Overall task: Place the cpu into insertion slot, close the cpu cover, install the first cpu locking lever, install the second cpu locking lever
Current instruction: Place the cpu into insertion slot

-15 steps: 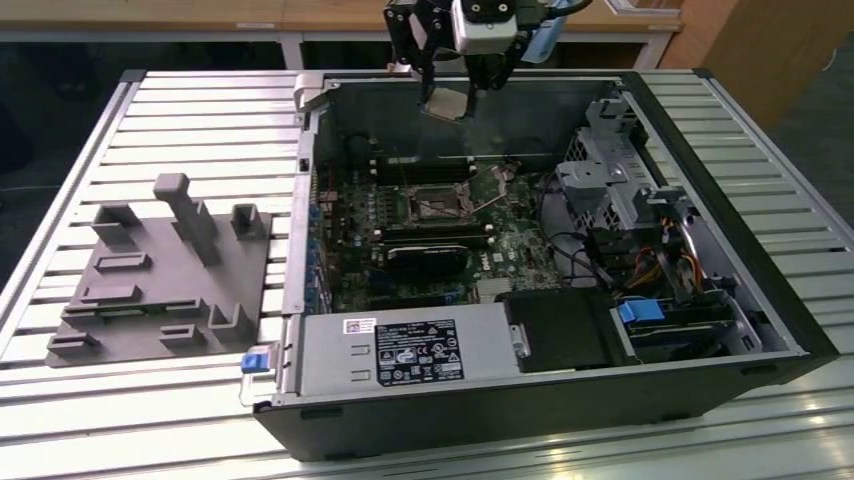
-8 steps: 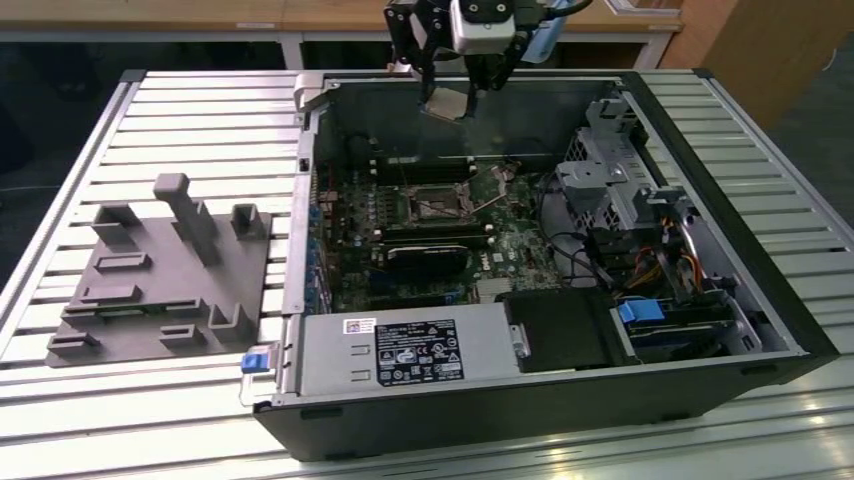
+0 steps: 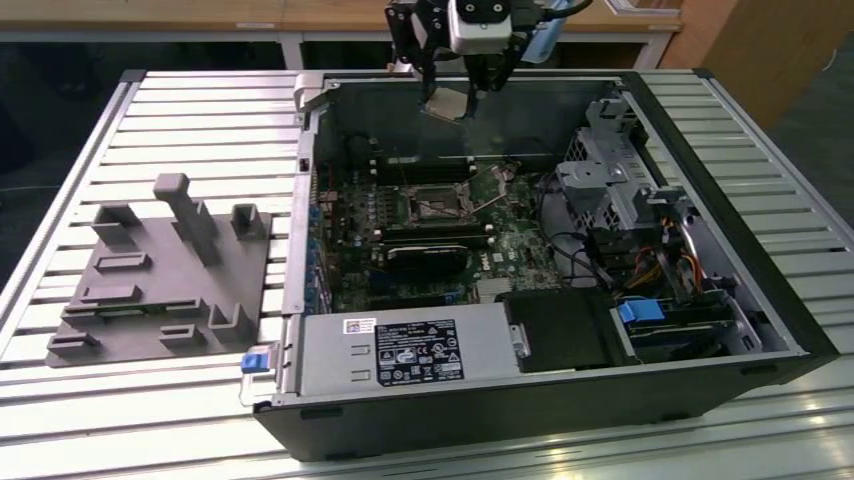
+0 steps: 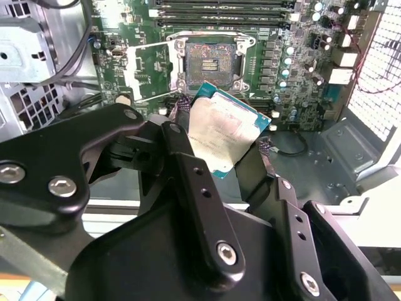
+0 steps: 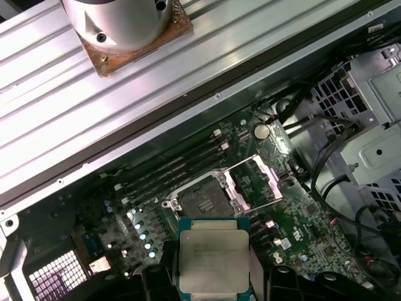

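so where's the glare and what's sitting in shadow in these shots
Exterior view: the table slats shine pale, and the computer case sits darker inside. Second wrist view: the cpu catches a washed-out sheen on its face. First wrist view: the slats glare white-pink, while the insertion slot lies in dimmer light.

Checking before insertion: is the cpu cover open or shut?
Open: the cpu cover is swung off the insertion slot, whose dark centre shows bare.

my pincer: black, satin-smooth | cpu: dull silvery metal face | cpu cover: bright bare metal | desk: ribbed glossy metal
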Controlling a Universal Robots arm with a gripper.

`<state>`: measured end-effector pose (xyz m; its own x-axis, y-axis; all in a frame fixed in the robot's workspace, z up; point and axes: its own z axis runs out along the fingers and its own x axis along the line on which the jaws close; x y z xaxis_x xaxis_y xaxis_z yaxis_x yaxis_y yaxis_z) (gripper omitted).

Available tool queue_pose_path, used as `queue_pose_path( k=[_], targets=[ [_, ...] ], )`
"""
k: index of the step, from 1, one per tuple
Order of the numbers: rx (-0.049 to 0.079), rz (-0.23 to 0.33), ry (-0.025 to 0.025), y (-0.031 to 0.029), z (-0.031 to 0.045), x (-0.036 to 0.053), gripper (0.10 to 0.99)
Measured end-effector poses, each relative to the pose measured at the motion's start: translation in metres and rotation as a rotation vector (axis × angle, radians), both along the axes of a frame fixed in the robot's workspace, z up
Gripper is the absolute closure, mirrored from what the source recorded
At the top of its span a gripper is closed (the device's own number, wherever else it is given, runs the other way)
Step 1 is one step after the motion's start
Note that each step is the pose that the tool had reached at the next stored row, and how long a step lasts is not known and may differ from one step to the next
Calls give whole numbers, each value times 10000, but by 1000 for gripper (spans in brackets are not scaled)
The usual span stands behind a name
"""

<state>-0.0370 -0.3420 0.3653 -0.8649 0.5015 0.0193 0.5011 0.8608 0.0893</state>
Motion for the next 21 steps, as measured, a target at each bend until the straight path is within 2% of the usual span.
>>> queue_pose_path(
  k=[21],
  targets=[
    [1, -1172, 0, 0, -7, 0, 549]
  ],
)
